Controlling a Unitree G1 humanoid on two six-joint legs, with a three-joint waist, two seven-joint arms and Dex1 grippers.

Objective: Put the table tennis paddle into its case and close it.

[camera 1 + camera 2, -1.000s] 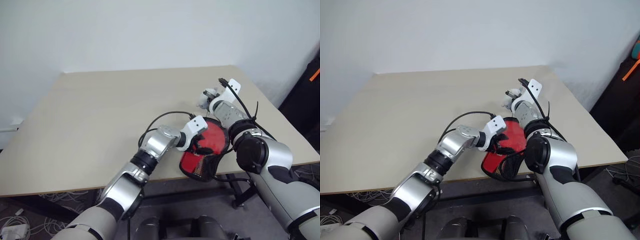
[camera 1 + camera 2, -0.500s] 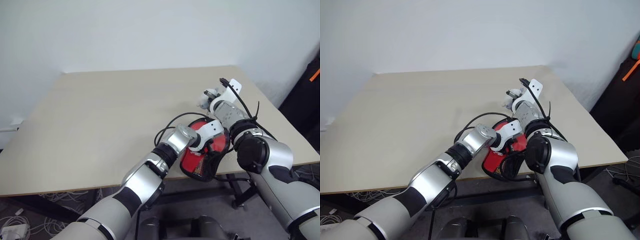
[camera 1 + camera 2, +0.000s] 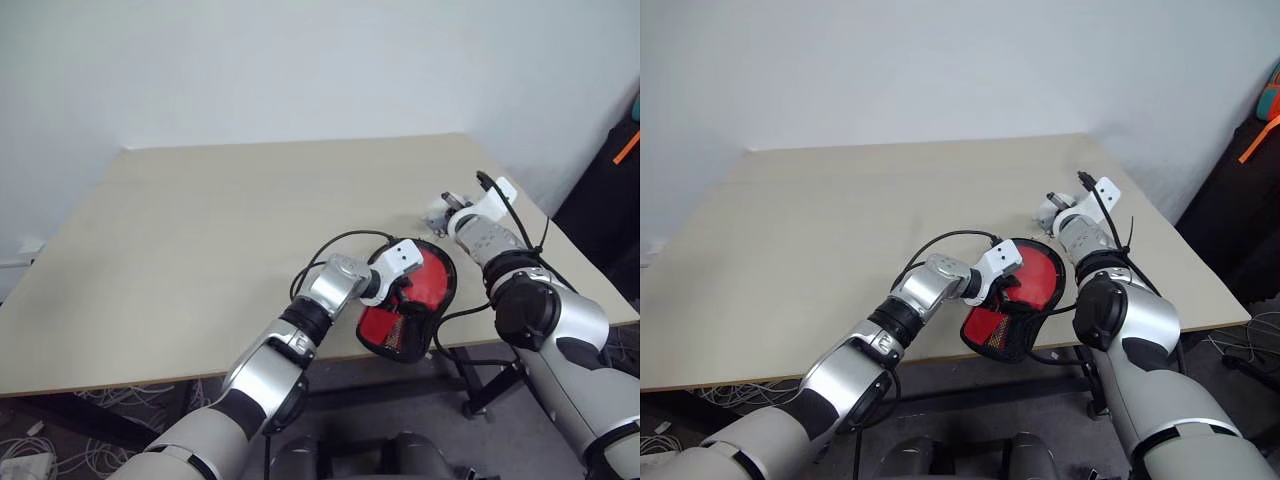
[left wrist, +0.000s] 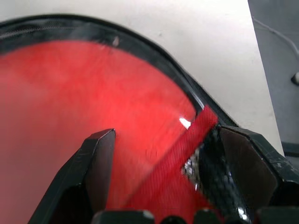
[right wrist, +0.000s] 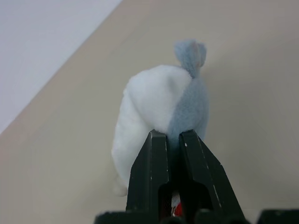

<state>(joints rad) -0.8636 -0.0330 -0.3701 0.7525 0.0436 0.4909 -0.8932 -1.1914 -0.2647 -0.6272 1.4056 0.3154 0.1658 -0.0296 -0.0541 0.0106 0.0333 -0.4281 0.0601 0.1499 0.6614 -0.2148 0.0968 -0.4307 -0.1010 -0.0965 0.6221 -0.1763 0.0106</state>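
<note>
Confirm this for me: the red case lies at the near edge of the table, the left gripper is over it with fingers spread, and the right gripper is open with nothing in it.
One part is wrong: the right gripper is shut on a small white and grey plush, as the right wrist view shows. The rest holds: the case lies at the near edge of the table, with the left gripper spread over it.

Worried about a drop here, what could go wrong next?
The case lies slightly past the table's near edge; a push from the open left hand over it could tip it off. The right hand is shut on a white and grey fluffy thing; if that is tied to the case, pulling might drag it.
</note>
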